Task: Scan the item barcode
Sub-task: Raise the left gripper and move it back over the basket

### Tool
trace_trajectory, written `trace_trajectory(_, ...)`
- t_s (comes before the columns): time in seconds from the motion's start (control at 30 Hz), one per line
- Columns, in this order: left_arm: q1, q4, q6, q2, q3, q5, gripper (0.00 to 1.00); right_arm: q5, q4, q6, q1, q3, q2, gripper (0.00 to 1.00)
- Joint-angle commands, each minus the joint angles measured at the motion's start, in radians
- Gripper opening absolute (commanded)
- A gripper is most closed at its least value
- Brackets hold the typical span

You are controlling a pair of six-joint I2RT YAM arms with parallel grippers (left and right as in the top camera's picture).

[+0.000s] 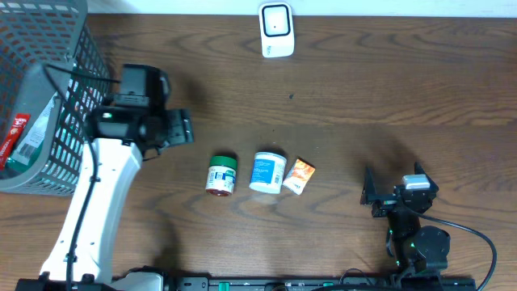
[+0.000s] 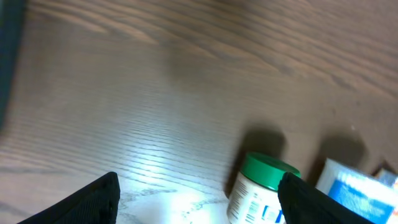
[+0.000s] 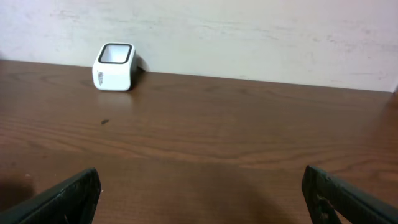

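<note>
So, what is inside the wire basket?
A red packet and a pale package lie inside the wire basket; its mesh and the frame edge hide the rest.

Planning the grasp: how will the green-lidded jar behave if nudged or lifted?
The green-lidded jar looks round and seems to lie on its side, so a nudge would probably roll it. It looks like small rigid plastic, so likely light and stiff. Its surface looks smooth, so it may slip in a grip.

Grn-lid jar [image 1: 220,175], blu/wht tub [image 1: 267,171], orange pkt [image 1: 300,175], wht scanner [image 1: 276,30].
</note>
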State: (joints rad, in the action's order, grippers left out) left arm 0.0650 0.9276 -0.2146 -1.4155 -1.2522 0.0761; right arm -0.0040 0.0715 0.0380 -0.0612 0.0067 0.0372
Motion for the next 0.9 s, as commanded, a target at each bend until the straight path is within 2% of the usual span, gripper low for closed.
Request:
trace_trajectory(0.0, -0.067, 0.006, -0.028, 0.014, -0.024, 0.053, 0.79, -0.001, 0.006, 0.004, 0.008, -0.001, -0.004, 0.99)
trace_trajectory(0.87, -0.080, 0.040, -0.027, 0.013, -0.022, 0.043, 0.79, -0.001, 0.006, 0.004, 0.008, -0.001, -0.004, 0.99)
